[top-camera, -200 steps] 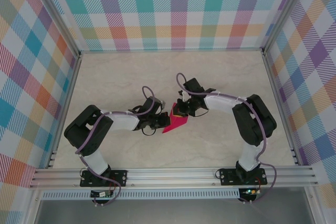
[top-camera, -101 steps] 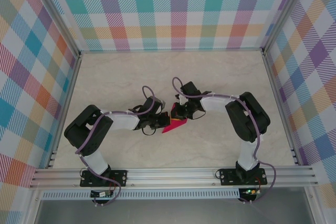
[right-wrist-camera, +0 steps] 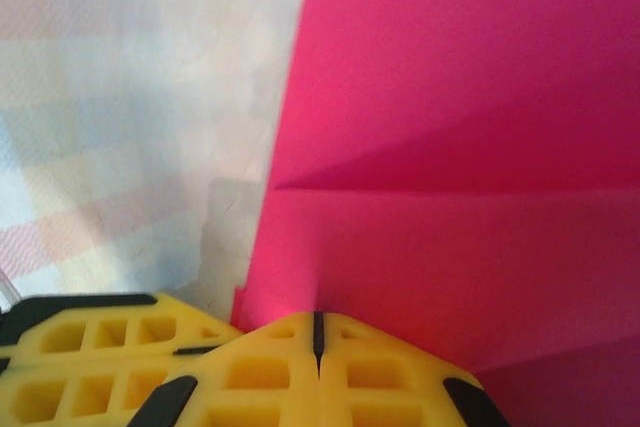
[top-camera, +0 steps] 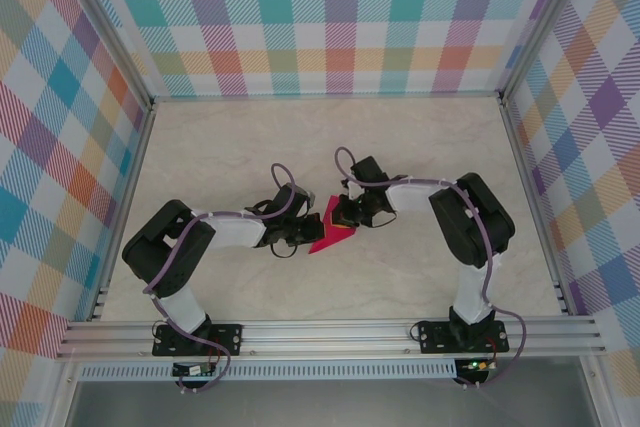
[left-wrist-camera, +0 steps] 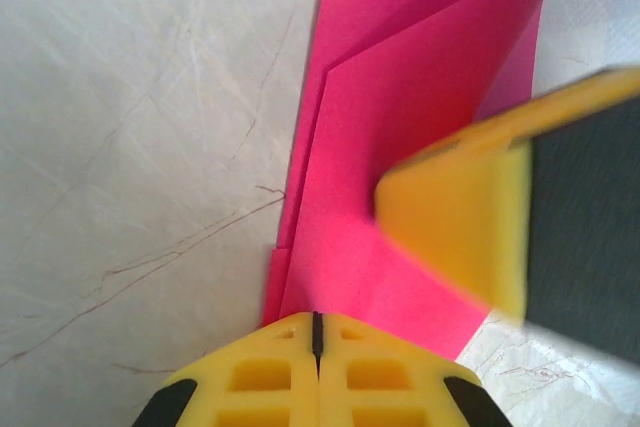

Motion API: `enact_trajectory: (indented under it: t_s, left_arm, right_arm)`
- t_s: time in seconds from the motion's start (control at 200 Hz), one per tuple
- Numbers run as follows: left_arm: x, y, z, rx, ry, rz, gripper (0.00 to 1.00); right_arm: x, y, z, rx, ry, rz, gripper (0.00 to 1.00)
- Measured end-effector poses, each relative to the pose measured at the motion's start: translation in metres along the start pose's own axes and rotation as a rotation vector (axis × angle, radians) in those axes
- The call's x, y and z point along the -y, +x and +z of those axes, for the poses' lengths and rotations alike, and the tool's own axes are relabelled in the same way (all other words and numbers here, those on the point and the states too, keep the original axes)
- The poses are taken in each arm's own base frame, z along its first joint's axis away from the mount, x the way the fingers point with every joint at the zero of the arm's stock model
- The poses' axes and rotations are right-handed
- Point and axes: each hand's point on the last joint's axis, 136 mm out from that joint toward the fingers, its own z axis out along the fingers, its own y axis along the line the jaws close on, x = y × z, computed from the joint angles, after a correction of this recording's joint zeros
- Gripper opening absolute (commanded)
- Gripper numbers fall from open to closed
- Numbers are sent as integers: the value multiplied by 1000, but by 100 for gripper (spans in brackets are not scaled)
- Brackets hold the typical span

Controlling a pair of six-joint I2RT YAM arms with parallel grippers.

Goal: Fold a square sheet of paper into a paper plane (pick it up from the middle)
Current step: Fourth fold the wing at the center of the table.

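Two shut grippers meet mid-way across the table [top-camera: 230, 147]. My left gripper [top-camera: 302, 234] presses down on the near-left end of the folded pink paper [top-camera: 335, 235], and my right gripper [top-camera: 347, 217] slides over its far-right side. The paper's long axis runs diagonally, with the narrow tip pointing near-left. Since a second ago the right elbow has swung inward; the paper and the left arm look unchanged.

A pale marbled bench [top-camera: 240, 147] is lying flat inside the enclosure and is showing faint hairline veins in the left wrist view. Checked walls [top-camera: 330, 17] in many colours are enclosing it at the back and on both sides. An aluminium rail [top-camera: 330, 335] is running along its near edge.
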Motion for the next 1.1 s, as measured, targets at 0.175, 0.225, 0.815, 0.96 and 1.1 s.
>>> enact_trajectory:
  t_s: [0.175, 0.225, 0.815, 0.96, 1.1]
  left_arm:
    - [0, 0, 0, 0, 0, 0, 0]
    - [0, 0, 0, -1, 0, 0, 0]
    - [0, 0, 0, -1, -2, 2, 0]
    - [0, 0, 1, -2, -7, 5, 0]
    - [0, 0, 1, -2, -8, 4, 0]
  right_arm:
    - [30, -35, -23, 86, 9, 82, 0]
    - [37, -44, -29, 107, 11, 102, 0]
    - [-20, -41, -67, 171, -113, -11, 0]
    - [-34, -12, -38, 68, -124, -41, 0]
    - [-23, 5, -10, -18, -100, -17, 0]
